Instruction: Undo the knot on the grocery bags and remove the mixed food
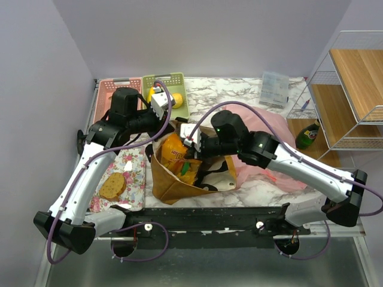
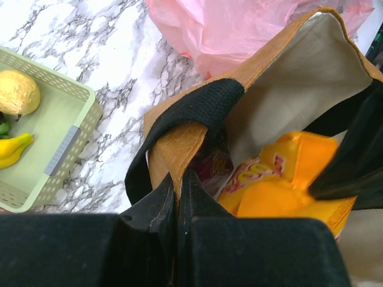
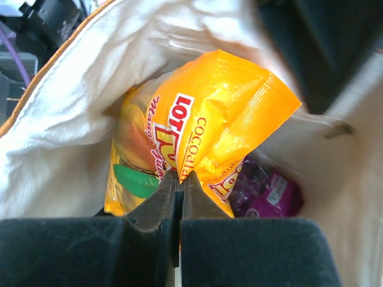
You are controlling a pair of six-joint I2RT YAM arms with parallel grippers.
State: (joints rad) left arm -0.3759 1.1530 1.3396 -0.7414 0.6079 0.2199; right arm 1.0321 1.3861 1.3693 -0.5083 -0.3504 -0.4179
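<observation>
The tan tote stands open at the table's middle, with the orange snack packet sticking out of it. My left gripper is shut on the tote's rim beside its black handle. My right gripper is shut on a fold of the orange snack packet inside the tote. A purple packet lies deeper in the tote. The pink plastic bag lies flat behind the right arm. A lemon and a banana lie in the green basket.
A pink basket and the green basket stand at the back left. A bread slice lies on a floral mat at the left. A clear box, a green bottle and a wire shelf stand at the right.
</observation>
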